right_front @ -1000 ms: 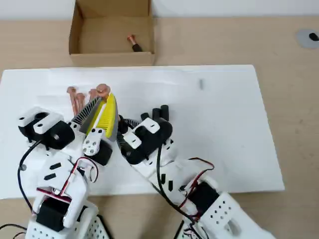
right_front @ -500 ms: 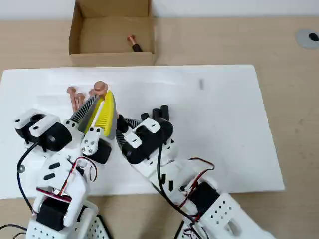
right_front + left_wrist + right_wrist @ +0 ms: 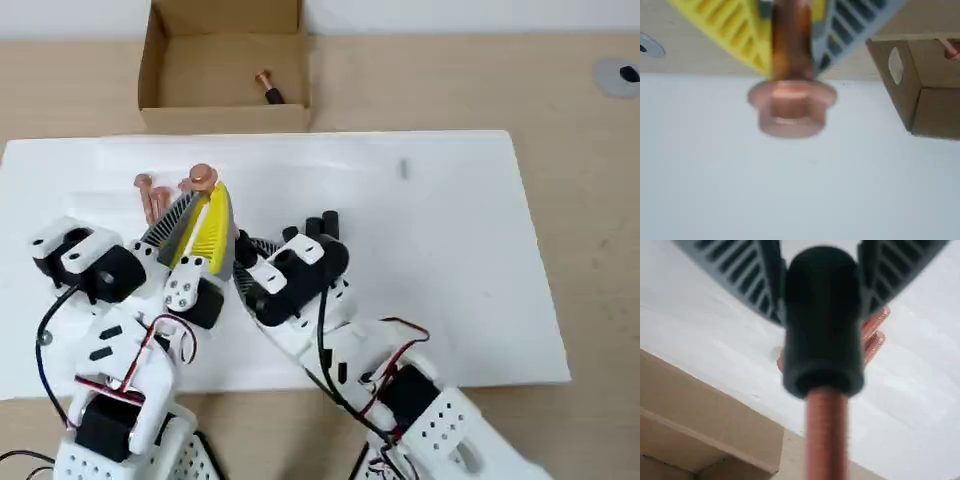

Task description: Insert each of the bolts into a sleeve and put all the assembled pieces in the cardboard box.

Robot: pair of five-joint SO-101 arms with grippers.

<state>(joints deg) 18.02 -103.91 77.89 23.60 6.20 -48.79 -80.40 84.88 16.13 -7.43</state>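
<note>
One assembled piece (image 3: 268, 87) in brown cardboard box (image 3: 150, 70) | left pincer (image 3: 792, 65) grips copper bolt (image 3: 792, 107), right pincer (image 3: 822, 290) black cylindrical sleeve (image 3: 823, 340) | loose bolts (image 3: 150, 195) waiting

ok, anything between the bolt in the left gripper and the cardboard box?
Nothing visible. Bare white sheet lies between the bolt in the left gripper and the cardboard box. The loose bolts lie off to one side. Only the box's own near wall has to be cleared.

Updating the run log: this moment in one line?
left gripper: shut on bolt | right gripper: shut on sleeve | box: one piece inside | spare bolts: on sheet
</note>
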